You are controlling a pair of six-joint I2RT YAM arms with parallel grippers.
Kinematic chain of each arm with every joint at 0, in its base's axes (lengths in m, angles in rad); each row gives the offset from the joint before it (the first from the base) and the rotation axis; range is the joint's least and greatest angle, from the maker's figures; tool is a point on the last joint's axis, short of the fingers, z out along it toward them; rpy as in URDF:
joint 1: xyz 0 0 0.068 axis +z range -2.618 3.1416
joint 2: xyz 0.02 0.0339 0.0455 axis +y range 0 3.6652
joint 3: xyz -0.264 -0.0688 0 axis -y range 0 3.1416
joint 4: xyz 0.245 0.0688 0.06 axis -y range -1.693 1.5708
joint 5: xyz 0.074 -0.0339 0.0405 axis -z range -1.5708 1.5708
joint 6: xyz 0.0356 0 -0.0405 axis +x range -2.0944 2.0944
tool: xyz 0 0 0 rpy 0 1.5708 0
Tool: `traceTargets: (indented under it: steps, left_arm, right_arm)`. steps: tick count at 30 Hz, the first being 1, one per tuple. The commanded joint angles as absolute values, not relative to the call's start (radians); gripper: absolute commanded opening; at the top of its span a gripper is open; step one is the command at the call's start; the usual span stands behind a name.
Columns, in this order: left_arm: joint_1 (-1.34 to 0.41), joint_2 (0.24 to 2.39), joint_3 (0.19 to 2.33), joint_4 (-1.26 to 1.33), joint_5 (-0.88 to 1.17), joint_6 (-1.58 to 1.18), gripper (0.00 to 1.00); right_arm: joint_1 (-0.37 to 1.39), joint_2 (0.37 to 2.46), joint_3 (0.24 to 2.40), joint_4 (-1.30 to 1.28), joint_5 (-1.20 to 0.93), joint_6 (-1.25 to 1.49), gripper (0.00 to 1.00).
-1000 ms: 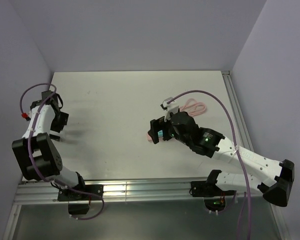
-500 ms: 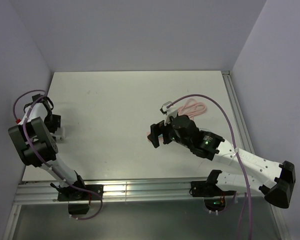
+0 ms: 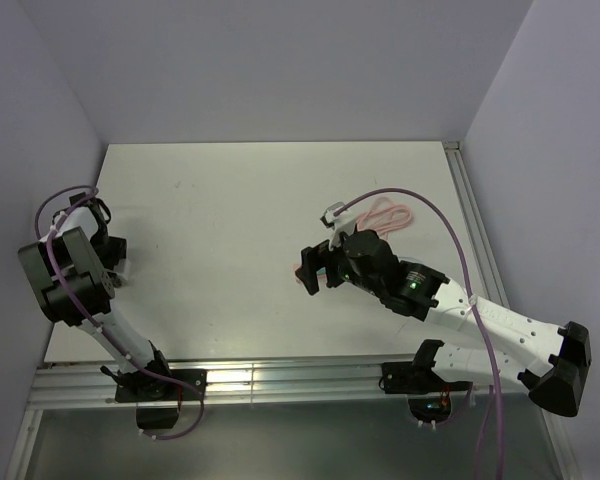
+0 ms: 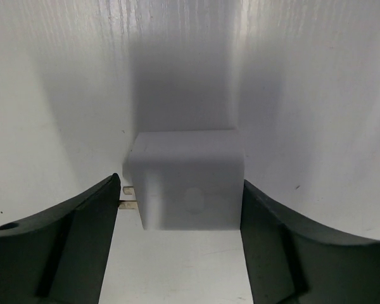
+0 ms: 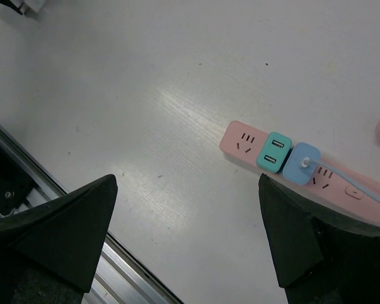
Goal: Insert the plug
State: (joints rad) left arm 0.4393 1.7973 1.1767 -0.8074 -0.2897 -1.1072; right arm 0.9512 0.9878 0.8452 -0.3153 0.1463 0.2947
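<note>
The teal plug (image 5: pixel 273 152) sits in the second socket of the pink power strip (image 5: pixel 244 140), next to a blue plug (image 5: pixel 301 163) with a pale cable. My right gripper (image 5: pixel 187 183) hangs open above the table, short of the strip's free end, with nothing between its fingers. In the top view it (image 3: pixel 310 268) covers most of the strip. At the table's left edge my left gripper (image 4: pixel 180 183) is shut on a small white block (image 4: pixel 190 180) lying on the table. The right finger (image 4: pixel 266 234) lies against its side and the left finger (image 4: pixel 88 234) meets its metal prongs.
A coil of pink cable (image 3: pixel 385 212) lies behind the right arm. The table's metal front rail (image 5: pixel 69 209) runs close below the right gripper. The left gripper (image 3: pixel 113 262) works near the left wall and the table's left edge.
The left arm has folded back and down over the white block, and its jaws have narrowed onto it. The right gripper has shifted slightly down and toward the table's front and stays open.
</note>
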Motion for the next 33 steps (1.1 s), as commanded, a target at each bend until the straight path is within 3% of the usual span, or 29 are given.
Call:
traceTargets:
  steps: [1,3,4,5,6,13,17,24,29,33]
  left_arm:
    - [0.443,1.778,1.181,-0.792,-0.275,-1.06,0.65]
    - [0.443,1.753,1.169,-0.781,-0.268,-1.04,0.5]
    - [0.445,1.723,1.161,-0.767,-0.246,-1.026,0.26]
    - [0.443,1.703,1.141,-0.741,-0.232,-0.997,0.1]
    - [0.445,1.683,1.134,-0.724,-0.216,-0.98,0.02]
    - [0.361,1.449,1.106,-0.652,-0.074,-0.809,0.0]
    - [0.235,1.321,1.083,-0.578,0.18,-0.723,0.0]
    - [0.019,1.154,0.994,-0.417,0.509,-0.77,0.01]
    - [-0.167,1.048,0.916,-0.355,0.508,-0.892,0.0]
    - [-0.219,0.938,0.809,-0.249,0.473,-1.142,0.0]
  right_arm:
    - [0.953,0.986,0.859,-0.31,0.192,0.299,0.99]
    - [0.953,0.989,0.865,-0.321,0.213,0.313,0.99]
    - [0.954,0.988,0.873,-0.333,0.221,0.319,0.99]
    - [0.954,0.986,0.874,-0.337,0.239,0.324,1.0]
    - [0.951,0.982,0.877,-0.342,0.25,0.348,1.0]
    - [0.951,0.986,0.893,-0.348,0.308,0.319,1.0]
    - [0.943,1.066,0.994,-0.425,0.252,0.333,0.99]
    - [0.871,1.143,1.1,-0.38,-0.087,0.388,0.95]
    - [0.822,1.158,1.146,-0.328,-0.207,0.439,0.91]
    - [0.816,1.117,1.018,-0.142,-0.201,0.558,0.85]
